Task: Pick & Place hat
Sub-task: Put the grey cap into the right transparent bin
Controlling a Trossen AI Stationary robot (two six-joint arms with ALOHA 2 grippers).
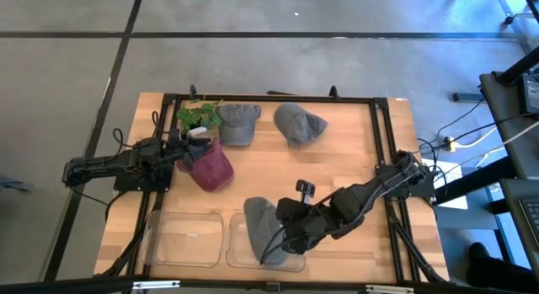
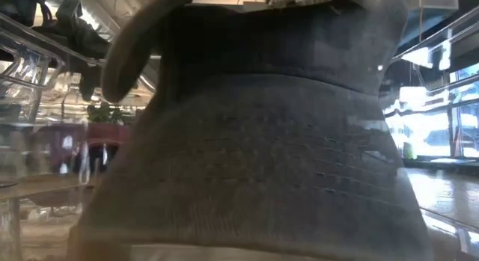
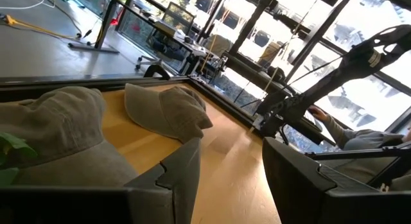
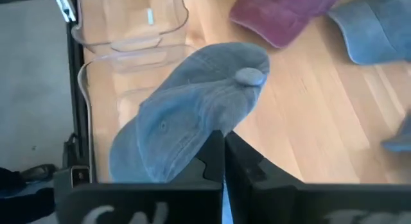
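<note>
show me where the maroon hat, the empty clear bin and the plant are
maroon hat (image 1: 212,168), high view, on its crown.
empty clear bin (image 1: 184,238), high view, on its bare floor.
plant (image 1: 197,115), high view, on its leaves.
</note>
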